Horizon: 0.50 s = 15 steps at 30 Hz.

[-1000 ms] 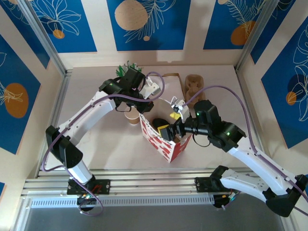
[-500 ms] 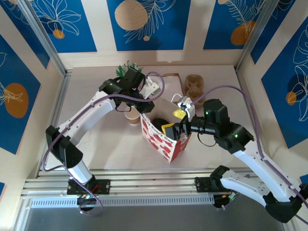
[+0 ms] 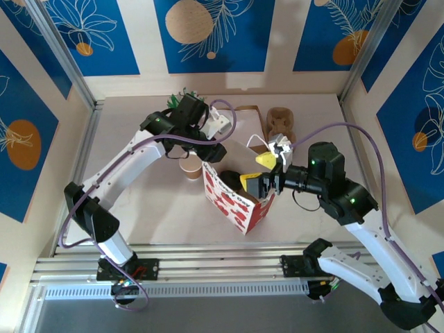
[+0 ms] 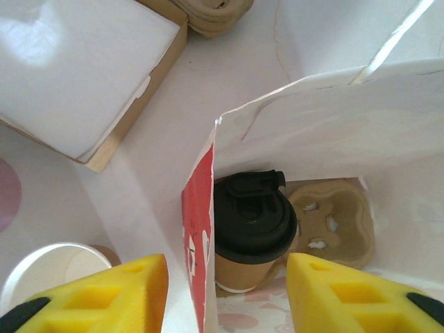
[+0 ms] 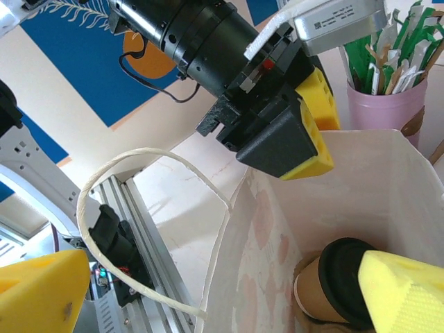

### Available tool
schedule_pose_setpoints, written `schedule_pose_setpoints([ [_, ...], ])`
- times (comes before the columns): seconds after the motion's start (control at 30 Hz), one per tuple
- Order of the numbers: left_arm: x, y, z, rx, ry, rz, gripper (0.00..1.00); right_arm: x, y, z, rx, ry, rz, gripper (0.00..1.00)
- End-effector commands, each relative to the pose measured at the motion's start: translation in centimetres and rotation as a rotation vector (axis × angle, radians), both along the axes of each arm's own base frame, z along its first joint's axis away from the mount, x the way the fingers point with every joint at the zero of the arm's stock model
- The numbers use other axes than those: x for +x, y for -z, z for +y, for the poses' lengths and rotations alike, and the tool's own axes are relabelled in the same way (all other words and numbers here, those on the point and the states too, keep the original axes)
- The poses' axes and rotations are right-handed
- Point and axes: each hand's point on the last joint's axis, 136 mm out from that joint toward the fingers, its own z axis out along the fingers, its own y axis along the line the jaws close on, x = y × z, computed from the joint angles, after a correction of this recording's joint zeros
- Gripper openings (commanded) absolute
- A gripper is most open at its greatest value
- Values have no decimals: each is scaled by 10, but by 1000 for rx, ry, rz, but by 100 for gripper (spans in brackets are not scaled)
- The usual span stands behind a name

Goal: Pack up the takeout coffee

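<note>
A takeout coffee [image 4: 254,225], kraft-brown with a black lid, stands inside the red-and-white paper bag [image 3: 234,200] on a pulp carrier [image 4: 334,216]; its lid [image 5: 341,281] also shows in the right wrist view. A second kraft cup [image 3: 191,168], open and lidless, stands on the table just left of the bag. My left gripper [image 4: 227,281] hangs open over the bag's far-left wall, the red edge [image 4: 198,236] between its yellow fingers without touching them. My right gripper [image 5: 222,298] is wide open astride the bag's right rim, beside the white handle [image 5: 149,156].
A pink cup of green-and-white sticks [image 3: 182,101] stands at the back left. A shallow cardboard box [image 4: 83,69] and stacked pulp carriers [image 3: 281,122] lie behind the bag. Aluminium rails [image 3: 208,267] line the near edge, and panelled walls close in both sides.
My left gripper has opened and let go of the bag's far-left edge. The right gripper has drawn back to the right, away from the bag's middle.
</note>
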Motion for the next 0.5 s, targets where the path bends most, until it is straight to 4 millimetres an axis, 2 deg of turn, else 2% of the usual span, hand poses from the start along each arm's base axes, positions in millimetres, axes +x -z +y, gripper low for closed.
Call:
schedule_pose_setpoints([
  [0.0, 2, -15, 4, -10, -11, -30, 51, -7, -25, -5, 63, -3, -20, 98],
  [0.23, 5, -34, 7, -39, -30, -87, 67, 7, -29, -16, 70, 88, 15, 96],
  [0.47, 11, -73, 15, -115, -85, -235, 83, 23, -42, -18, 91, 119, 36, 94],
])
